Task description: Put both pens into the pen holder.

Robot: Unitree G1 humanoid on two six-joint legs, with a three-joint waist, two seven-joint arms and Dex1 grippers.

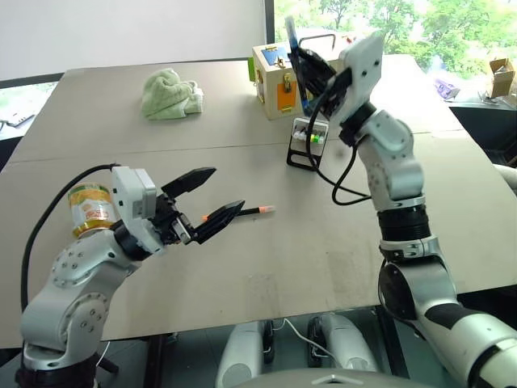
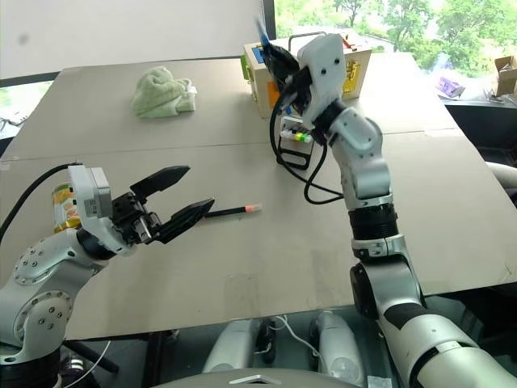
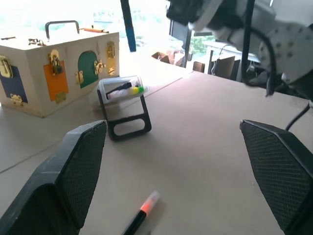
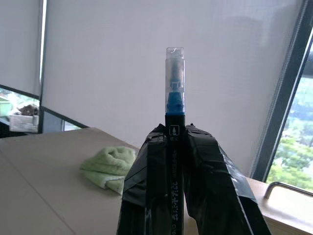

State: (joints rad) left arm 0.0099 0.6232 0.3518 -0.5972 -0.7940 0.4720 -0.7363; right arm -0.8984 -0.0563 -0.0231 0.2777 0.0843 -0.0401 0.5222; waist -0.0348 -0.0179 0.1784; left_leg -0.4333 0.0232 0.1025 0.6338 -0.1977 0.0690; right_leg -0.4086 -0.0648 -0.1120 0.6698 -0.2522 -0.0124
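My right gripper (image 1: 300,58) is raised high over the back of the table, shut on the dark pen with a blue tip (image 4: 174,98), which stands up out of the fingers (image 4: 205,161). Just below and beside it stands the small black pen holder (image 1: 299,155), with coloured caps showing in its top. The black pen with orange ends (image 1: 257,212) lies flat on the table. My left gripper (image 1: 228,189) hovers open over that pen's near end, its jaws wide apart with nothing between them; from the left wrist the pen (image 3: 142,215) lies between and below the fingers.
A wooden latch box (image 1: 279,81) with a handle stands right behind the holder. A crumpled green cloth (image 1: 170,93) lies at the back left. A yellow-labelled jar (image 1: 90,208) stands by my left arm. A cable hangs from my right wrist near the holder.
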